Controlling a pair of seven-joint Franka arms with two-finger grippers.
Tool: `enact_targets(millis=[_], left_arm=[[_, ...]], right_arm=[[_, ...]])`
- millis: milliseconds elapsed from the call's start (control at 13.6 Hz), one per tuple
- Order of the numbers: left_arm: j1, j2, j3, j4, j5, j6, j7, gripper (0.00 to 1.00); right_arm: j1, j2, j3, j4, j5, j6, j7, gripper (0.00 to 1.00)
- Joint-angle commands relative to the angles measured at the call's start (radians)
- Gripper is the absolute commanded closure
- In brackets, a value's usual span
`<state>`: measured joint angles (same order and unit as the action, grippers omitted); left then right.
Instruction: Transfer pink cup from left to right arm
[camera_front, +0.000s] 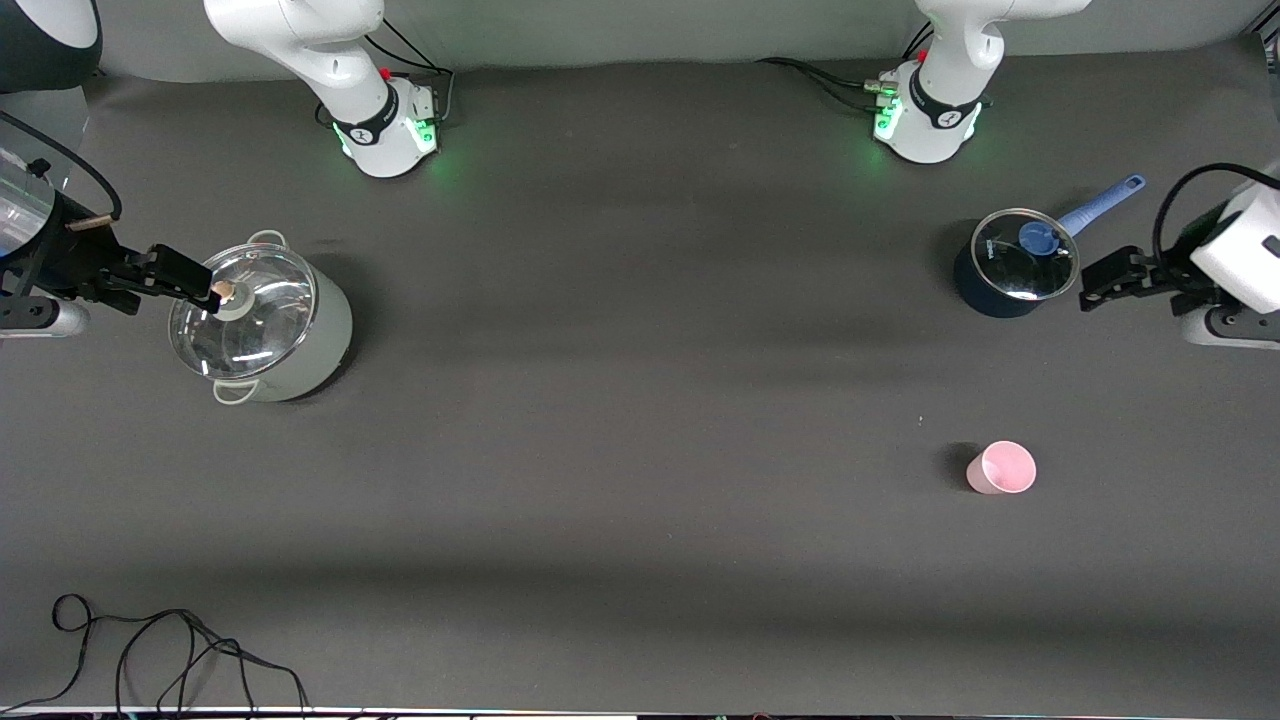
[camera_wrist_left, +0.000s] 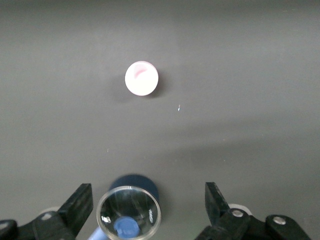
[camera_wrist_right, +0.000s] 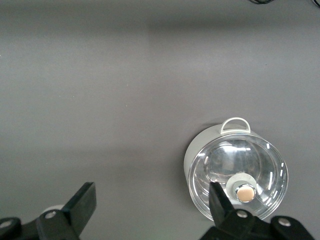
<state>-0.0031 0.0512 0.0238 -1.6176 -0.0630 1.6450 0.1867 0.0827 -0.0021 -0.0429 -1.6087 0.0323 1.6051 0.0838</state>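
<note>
The left arm is moving and the right stands idle over a dark table (camera_front: 640, 330) on which nothing has yet been handled, and the layout reads as a starting pose more than a working one. Largest of the things on it is the white pot (camera_front: 262, 320) with its glass lid, set near the table's edge at the right arm's end; the right gripper (camera_front: 185, 281) hangs over that lid with its fingers spread apart and nothing between them, probably parked there just to wait its turn. Next in size is the dark blue saucepan (camera_front: 1010, 266), lidded too, its handle pointing toward the back edge at the left arm's end; the left gripper (camera_front: 1105, 279) is moving just beside it, jaws wide and empty, looking down over open cloth toward the target. Smallest is the pink cup (camera_front: 1001, 468), upright with its mouth up, alone on bare table nearer the front camera than the saucepan and well apart from it. That free standing should let the left fingers (camera_wrist_left: 79, 202) straddle its wall, so the pickup seems the first step, with the handover still wholly ahead.
</note>
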Motion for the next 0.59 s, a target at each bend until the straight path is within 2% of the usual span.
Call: enact_targets(millis=[0,220,513], left_arm=[[0.105,0.108,0.005,0.076,-0.131,0.036,0.283,0.0],[0.198,0.26,0.005,0.186,-0.275,0.038,0.637,0.0],[0.342,0.407,0.004,0.193,-0.498,0.062,1.013,0.0]], right_arm=[[-0.003,0.001,0.003,0.007,0.012,-0.008,-0.006,0.0],[-0.001,0.007,0.003,0.032,0.012,-0.008,-0.003,0.0],[-0.003,0.013,0.003,0.046,0.006,-0.008,-0.004,0.0]])
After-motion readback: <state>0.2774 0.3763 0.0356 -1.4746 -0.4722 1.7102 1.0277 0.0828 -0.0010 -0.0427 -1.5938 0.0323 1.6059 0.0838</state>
